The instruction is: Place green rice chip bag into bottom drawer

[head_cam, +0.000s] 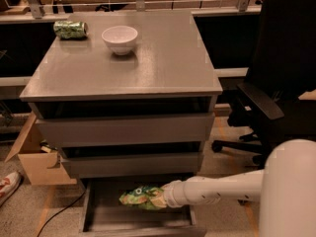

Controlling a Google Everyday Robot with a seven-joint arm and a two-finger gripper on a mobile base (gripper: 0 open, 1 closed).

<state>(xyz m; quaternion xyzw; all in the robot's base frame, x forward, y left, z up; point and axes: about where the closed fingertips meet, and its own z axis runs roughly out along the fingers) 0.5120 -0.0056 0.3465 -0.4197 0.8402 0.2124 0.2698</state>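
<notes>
The green rice chip bag [140, 197] is a crumpled shiny green foil bag with tan patches, over the open bottom drawer [101, 217], the pulled-out grey tray under the cabinet. My white arm reaches in from the right, and my gripper [159, 197] is at the bag's right end, hidden behind the bag and the wrist. The bag is over the drawer's back middle; I cannot tell whether it rests on the drawer floor.
A grey cabinet [168, 58] holds a white bowl [119, 38] and a green soda can [70, 29] on its top. Two upper drawers [123, 130] are shut. A black office chair [276, 83] stands right, a cardboard box [37, 162] left, a shoe [7, 186] on the floor.
</notes>
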